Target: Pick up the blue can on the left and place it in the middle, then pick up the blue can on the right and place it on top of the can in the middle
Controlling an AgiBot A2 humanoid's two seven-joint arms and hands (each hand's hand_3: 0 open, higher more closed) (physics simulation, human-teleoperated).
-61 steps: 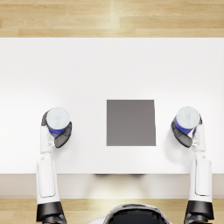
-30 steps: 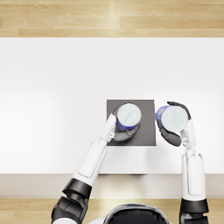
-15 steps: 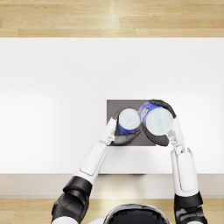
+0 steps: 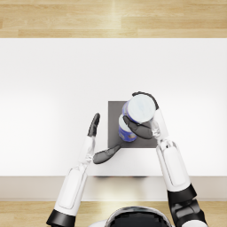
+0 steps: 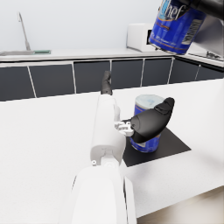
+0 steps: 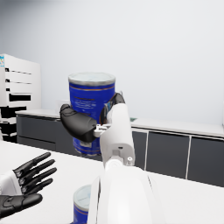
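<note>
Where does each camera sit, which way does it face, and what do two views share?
Head view: on the head, looking down at the table; both arms show.
Left wrist view: on the left forearm, facing the mat; open left robot hand shows.
Right wrist view: on the right forearm; right robot hand holds the raised can.
All share the lower can.

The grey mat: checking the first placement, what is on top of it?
One blue can stands on the grey mat; the raised can hides part of it from above.
</note>
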